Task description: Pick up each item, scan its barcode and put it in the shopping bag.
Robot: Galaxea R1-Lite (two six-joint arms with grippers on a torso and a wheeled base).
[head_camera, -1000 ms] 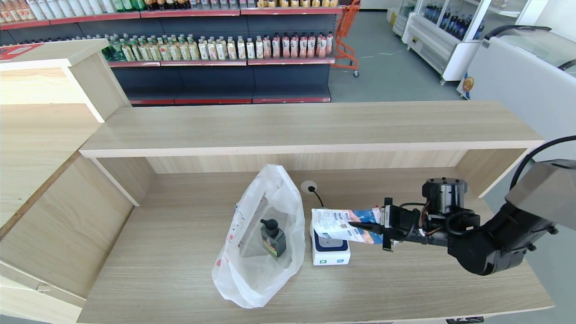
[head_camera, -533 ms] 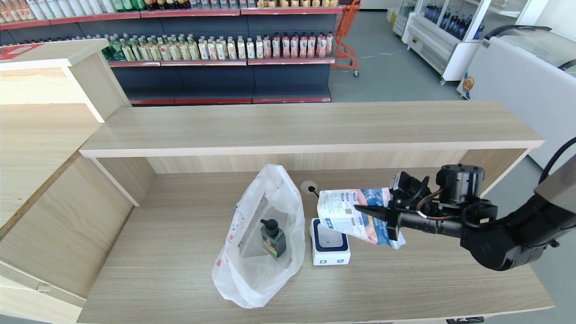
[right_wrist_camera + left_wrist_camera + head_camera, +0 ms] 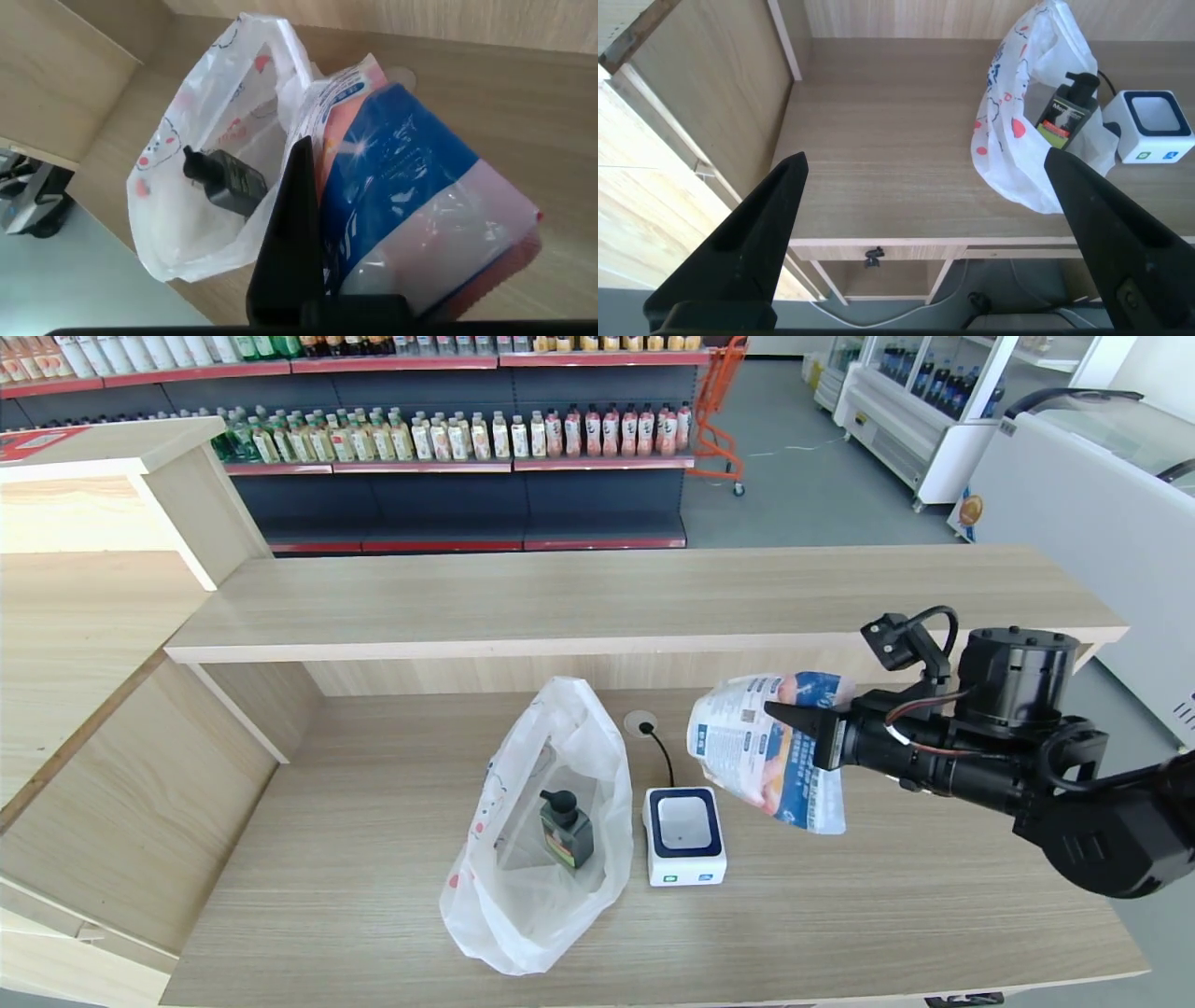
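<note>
Print covers the pack: a white face with fine text and a square code, too small to read, then blue and orange panels. The right gripper pinches the pack and holds it in the air above the counter, up and to the right of the scanner and apart from it. The bag, white with red and dark cartoon marks, lies open just left of the scanner. Inside it stands a dark pump bottle with a red-and-green label. The scanner's front carries a green and a blue sticker. The left gripper has its fingers spread wide, off the counter's near edge, well apart from the bag.
</note>
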